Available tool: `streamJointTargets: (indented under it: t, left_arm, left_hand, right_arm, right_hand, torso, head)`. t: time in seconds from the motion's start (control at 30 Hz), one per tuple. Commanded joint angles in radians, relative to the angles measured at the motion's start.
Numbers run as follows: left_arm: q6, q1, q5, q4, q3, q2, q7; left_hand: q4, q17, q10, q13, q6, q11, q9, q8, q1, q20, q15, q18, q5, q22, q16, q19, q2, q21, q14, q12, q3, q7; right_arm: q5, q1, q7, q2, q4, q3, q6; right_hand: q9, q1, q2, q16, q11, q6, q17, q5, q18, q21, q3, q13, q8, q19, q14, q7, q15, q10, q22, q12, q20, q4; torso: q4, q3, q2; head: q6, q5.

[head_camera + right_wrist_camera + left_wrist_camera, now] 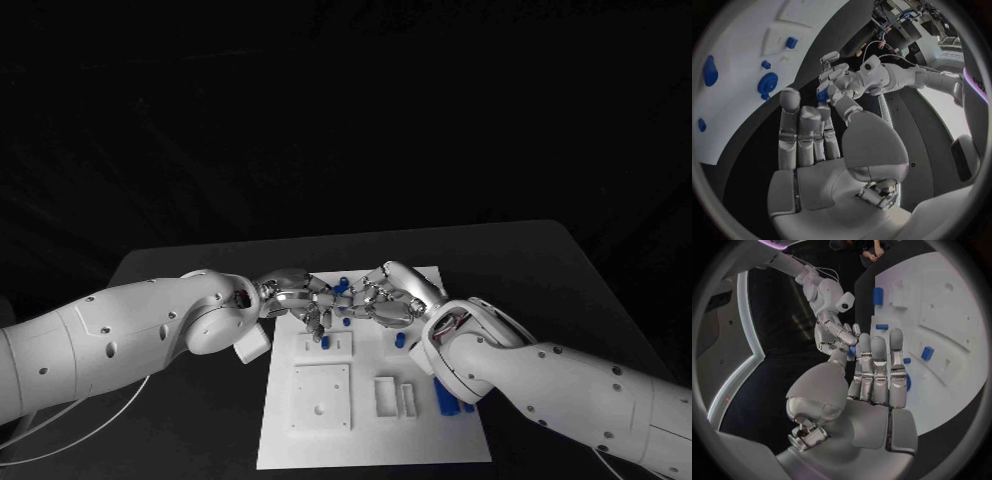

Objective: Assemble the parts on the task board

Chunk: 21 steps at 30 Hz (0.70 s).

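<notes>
Several small blue parts (pixel 447 397), white task board (pixel 361 440)

The task board (pixel 325 440) is lying in the middle of the table (pixel 548 260). Both hands are meeting over its far end — the left hand (pixel 296 298) beside the right hand (pixel 387 298). Several parts (pixel 447 398) are sitting on the board's right side, by the right arm

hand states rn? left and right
Left hand: closing beside a small blue part.
Right hand: right up against that part; whether it grips cannot be told.
</notes>
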Motion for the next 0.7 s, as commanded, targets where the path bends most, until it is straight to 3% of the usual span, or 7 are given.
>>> streamJointTargets:
  t: [0.03, 0.1, 0.37, 0.6, 0.7]
  left_arm:
    - [0.002, 0.001, 0.004, 0.003, 0.001, 0.004, 0.023]
    - [0.002, 0.001, 0.006, 0.003, 0.001, 0.004, 0.025]
    - [0.002, 0.001, 0.009, 0.003, 0.001, 0.004, 0.03]
    - [-0.01, 0.001, 0.024, 0.0, 0.001, 0.003, 0.035]
    - [-0.014, 0.001, 0.032, -0.001, 0.001, 0.002, 0.037]
  left_hand:
    - [-0.031, -0.001, -0.008, -0.004, -0.011, 0.001, -0.001, -0.003, -0.008, 0.0, -0.001, 0.0, 0.047, 0.015, 0.005, -0.007, 0.013, -0.002, -0.009, -0.007, 0.029, -0.001]
    - [-0.049, -0.002, -0.007, -0.005, -0.013, 0.0, -0.001, -0.002, -0.017, 0.0, -0.002, 0.0, 0.072, 0.016, 0.006, -0.008, 0.016, -0.001, -0.01, -0.008, 0.049, 0.001]
    - [-0.134, -0.001, -0.002, -0.009, -0.018, 0.002, 0.007, 0.01, -0.024, -0.002, -0.002, 0.003, 0.093, 0.02, 0.011, -0.01, 0.039, 0.003, -0.011, -0.011, 0.127, 0.007]
    - [-0.175, 0.0, 0.002, -0.01, -0.013, 0.002, 0.012, 0.014, -0.04, -0.002, -0.003, 0.006, 0.091, 0.022, 0.017, -0.013, 0.06, 0.017, -0.01, -0.01, 0.154, 0.009]
    - [-0.182, 0.001, 0.001, -0.01, -0.006, 0.002, 0.013, 0.013, -0.066, -0.002, -0.003, 0.006, 0.112, 0.022, 0.018, -0.018, 0.074, 0.021, -0.012, -0.01, 0.168, 0.009]
  right_arm:
    - [0.0, -0.002, -0.002, 0.003, 0.002, -0.001, 0.004]
    - [0.0, -0.002, -0.003, 0.003, 0.002, -0.001, 0.005]
    - [0.0, -0.002, -0.007, 0.004, 0.001, -0.001, 0.009]
    - [0.003, -0.002, -0.008, 0.004, -0.002, -0.001, 0.02]
    - [0.006, -0.002, -0.007, 0.004, -0.004, -0.001, 0.02]
  right_hand:
    - [0.053, -0.004, 0.007, -0.001, -0.002, 0.071, 0.001, 0.001, -0.009, 0.004, 0.006, 0.001, 0.004, 0.03, 0.009, -0.016, 0.001, 0.007, 0.048, -0.005, -0.007, -0.002]
    - [0.053, -0.005, 0.006, -0.001, -0.002, 0.071, 0.002, 0.003, -0.009, 0.004, 0.009, 0.002, 0.004, 0.031, 0.009, -0.016, 0.001, 0.008, 0.048, -0.005, -0.008, -0.002]
    - [0.053, -0.005, 0.006, -0.001, -0.002, 0.071, 0.002, 0.003, -0.009, 0.004, 0.009, 0.002, 0.004, 0.031, 0.009, -0.016, 0.001, 0.008, 0.048, -0.005, -0.008, -0.002]
    - [0.052, -0.006, 0.003, -0.012, -0.002, 0.068, -0.005, 0.015, -0.006, -0.018, -0.002, -0.014, 0.004, 0.027, 0.004, -0.017, 0.002, -0.004, 0.044, -0.025, -0.007, 0.003]
    - [0.047, 0.0, 0.005, -0.021, 0.001, 0.062, -0.012, 0.023, -0.001, -0.036, -0.021, -0.024, 0.003, 0.024, -0.001, -0.016, 0.004, -0.021, 0.04, -0.039, -0.004, 0.01]
  torso:
    - [0.0, 0.0005, 0.0]
    - [-0.0002, 0.0005, 0.0]
    - [-0.0002, 0.0002, 0.0]
    - [0.0, 0.0005, 0.0]
    - [0.0, 0.0005, 0.0]
  head:
    - [0.0, 0.0]
    - [0.0, 0.0]
    - [0.0, 0.0]
    - [-0.001, 0.0]
    - [-0.001, -0.001]
